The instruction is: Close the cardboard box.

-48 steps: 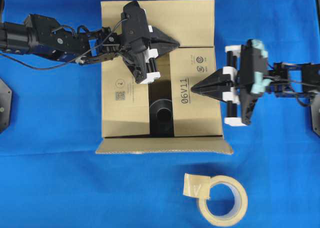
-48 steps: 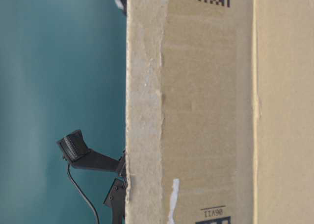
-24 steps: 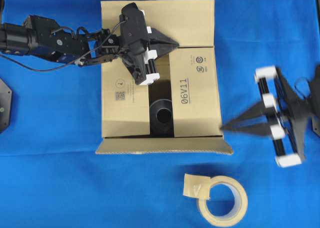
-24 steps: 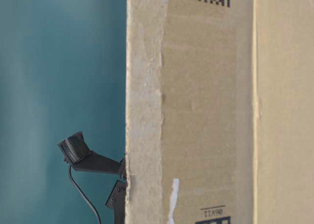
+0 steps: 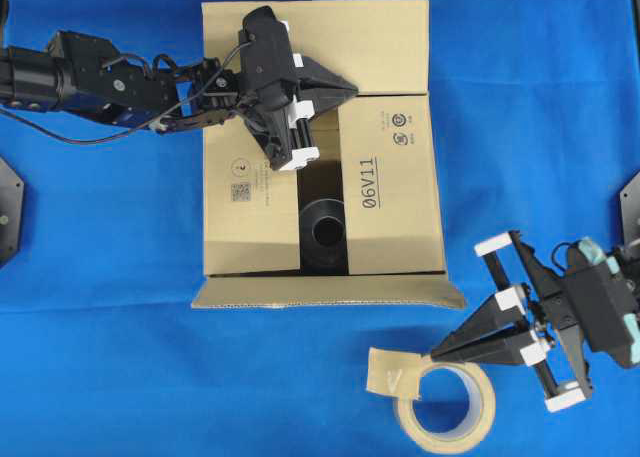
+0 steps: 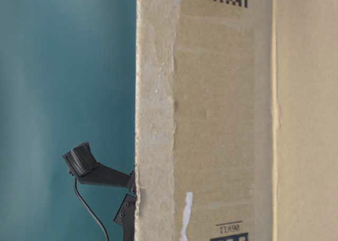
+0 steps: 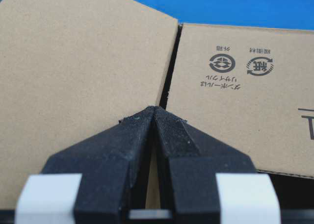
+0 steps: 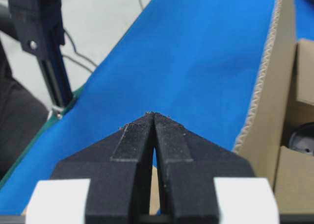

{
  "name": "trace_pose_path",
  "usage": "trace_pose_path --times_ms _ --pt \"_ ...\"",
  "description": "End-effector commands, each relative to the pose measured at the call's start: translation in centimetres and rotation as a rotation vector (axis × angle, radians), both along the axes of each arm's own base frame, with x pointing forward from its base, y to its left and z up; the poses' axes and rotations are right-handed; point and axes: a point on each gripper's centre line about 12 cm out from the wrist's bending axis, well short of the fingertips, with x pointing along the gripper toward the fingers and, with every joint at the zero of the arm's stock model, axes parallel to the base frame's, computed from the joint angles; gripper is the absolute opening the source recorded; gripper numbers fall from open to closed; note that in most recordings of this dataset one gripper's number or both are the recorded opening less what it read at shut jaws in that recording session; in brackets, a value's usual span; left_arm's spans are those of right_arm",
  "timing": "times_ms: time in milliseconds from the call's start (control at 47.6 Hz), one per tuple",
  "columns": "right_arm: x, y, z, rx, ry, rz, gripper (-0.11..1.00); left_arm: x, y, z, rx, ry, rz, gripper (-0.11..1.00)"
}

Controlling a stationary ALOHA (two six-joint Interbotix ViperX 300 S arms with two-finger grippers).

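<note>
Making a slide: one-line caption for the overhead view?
Left tool presses the cardboard box flaps, right tool shut over the tape roll.

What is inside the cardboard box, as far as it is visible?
Through the gap between the cardboard box flaps, a black round object shows. The flaps cover everything else inside.

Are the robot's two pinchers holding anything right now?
No. The left gripper is shut with nothing between its fingers, its tips over the cardboard box. The right gripper is shut and empty too, by the tape roll.
</note>
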Motion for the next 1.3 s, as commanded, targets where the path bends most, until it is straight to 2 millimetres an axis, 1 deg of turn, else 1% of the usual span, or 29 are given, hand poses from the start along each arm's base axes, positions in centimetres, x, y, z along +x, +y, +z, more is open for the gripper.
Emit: trace_pose_path --times_ms 0,168,315,525,693,819,903,945,1008,1155,1281 --pt "0.2 0.1 0.4 0.014 -0.023 -0.001 0.0 0.1 -0.2 1.1 0.009 -0.026 -0.006 0.0" --pt "0.2 0.0 0.3 0.011 -0.02 -0.005 0.0 0.1 -0.2 1.0 0.008 -0.023 -0.006 0.0" --pt "0.3 -1.1 0.5 0.01 -0.021 -0.038 0.0 0.1 -0.2 1.1 0.009 -0.025 -0.006 0.0" --pt "0.0 -3.9 0.9 0.011 -0.017 -0.123 0.0 0.1 -0.2 1.0 0.006 -0.019 -0.006 0.0" --pt "-0.1 -6.8 1.0 0.018 -0.008 -0.221 0.0 0.1 -0.2 1.0 0.006 -0.021 -0.006 0.0" --pt "0.1 -9.1 0.0 0.026 0.07 -0.315 0.0 0.1 -0.2 1.0 0.007 -0.022 -0.006 0.0" --pt "0.3 -10.3 -1.1 0.03 0.129 -0.364 0.0 0.1 -0.2 1.1 0.007 -0.022 -0.006 0.0" --pt "0.4 -10.8 -1.9 0.03 0.168 -0.387 0.0 0.2 -0.2 1.2 0.008 -0.027 -0.006 0.0" --pt "0.6 -11.2 -2.7 0.028 0.2 -0.402 0.0 0.1 -0.2 1.1 0.005 -0.022 -0.005 0.0" --pt "1.1 -11.3 -4.8 0.018 0.271 -0.412 0.0 0.1 -0.2 1.1 0.005 -0.022 -0.005 0.0" --pt "1.5 -11.3 -5.7 0.028 0.303 -0.424 0.0 0.1 -0.2 1.1 0.007 -0.022 -0.006 0.0"
